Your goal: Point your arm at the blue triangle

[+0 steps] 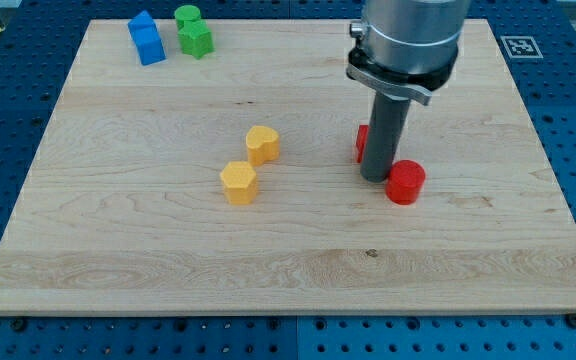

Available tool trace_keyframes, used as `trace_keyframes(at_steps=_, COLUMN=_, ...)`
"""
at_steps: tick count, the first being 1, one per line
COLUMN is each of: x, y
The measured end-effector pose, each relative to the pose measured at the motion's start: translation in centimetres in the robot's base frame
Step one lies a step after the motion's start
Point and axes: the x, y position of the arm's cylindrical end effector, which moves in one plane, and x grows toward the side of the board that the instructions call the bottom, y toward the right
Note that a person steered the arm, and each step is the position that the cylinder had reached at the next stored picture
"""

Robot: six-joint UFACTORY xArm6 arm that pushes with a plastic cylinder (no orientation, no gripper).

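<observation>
- My tip point(375, 178), a plain rod tool holding nothing, touches the red cylinder point(405, 182) on its right; another red block point(362, 142) hides behind.
- Blue triangle point(142, 24) sits far up-left; swinging over carelessly could drag reds or clip the yellow blocks point(249, 163).

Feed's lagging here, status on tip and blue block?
My tip between two red blocks, right of centre. Blue block far top-left, beside greens. Yellows near path.
</observation>
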Motion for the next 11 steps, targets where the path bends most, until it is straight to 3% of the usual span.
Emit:
trace_keyframes(at_steps=2, x=0.7, y=0.7)
trace_keyframes(at_steps=4, x=6.5, y=-6.7)
trace_keyframes(at_steps=5, x=10.0, y=-13.1)
trace_keyframes(at_steps=6, x=8.9, y=-20.3)
trace_keyframes(at_steps=7, x=3.8, y=-26.9)
trace_keyframes(at_steps=9, x=-11.5, y=-28.8)
trace_keyframes(at_steps=11, x=-16.2, y=-32.7)
